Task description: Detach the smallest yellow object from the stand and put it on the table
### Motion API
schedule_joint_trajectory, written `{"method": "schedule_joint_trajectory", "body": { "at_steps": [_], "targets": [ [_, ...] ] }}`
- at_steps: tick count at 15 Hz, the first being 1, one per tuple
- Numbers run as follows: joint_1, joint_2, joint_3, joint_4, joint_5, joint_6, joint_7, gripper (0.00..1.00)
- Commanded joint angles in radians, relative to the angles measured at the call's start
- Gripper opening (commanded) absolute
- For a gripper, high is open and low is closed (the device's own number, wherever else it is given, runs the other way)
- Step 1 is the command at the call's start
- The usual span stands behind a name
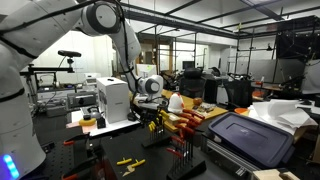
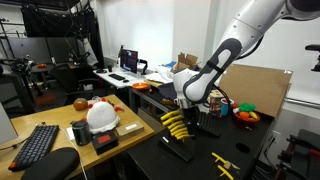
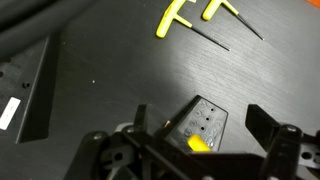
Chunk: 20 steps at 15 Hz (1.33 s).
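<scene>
Two yellow T-handled tools lie loose on the table, up at twelve o'clock in the wrist view, their thin dark shafts trailing off toward three o'clock. Down at six o'clock comes the gripper, jaws spread wide at seven and four o'clock, nothing pinched between them: fully released. Right in that gap sits the top of the stand, a dark block dotted with small holes. At the block's six o'clock edge a little yellow piece pokes out, and that looks like the smallest yellow object, on the stand and off the table. In both exterior views the arm bends down and the gripper hangs just above the stand, directly at its twelve o'clock. A row of yellow handles fans out from the rack in one exterior view, red-orange handles in another. There the small piece is too tiny to pick out. Loose yellow tools rest on the table at the stand's seven o'clock.
</scene>
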Motion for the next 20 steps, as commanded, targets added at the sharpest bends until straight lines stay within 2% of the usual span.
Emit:
{"method": "schedule_joint_trajectory", "body": {
  "at_steps": [1, 20],
  "targets": [
    [0.016, 0.009, -0.011, 0.010, -0.021, 0.033, 0.016, 1.00],
    [0.032, 0.035, -0.011, 0.032, -0.058, 0.047, 0.004, 1.00]
  ]
}}
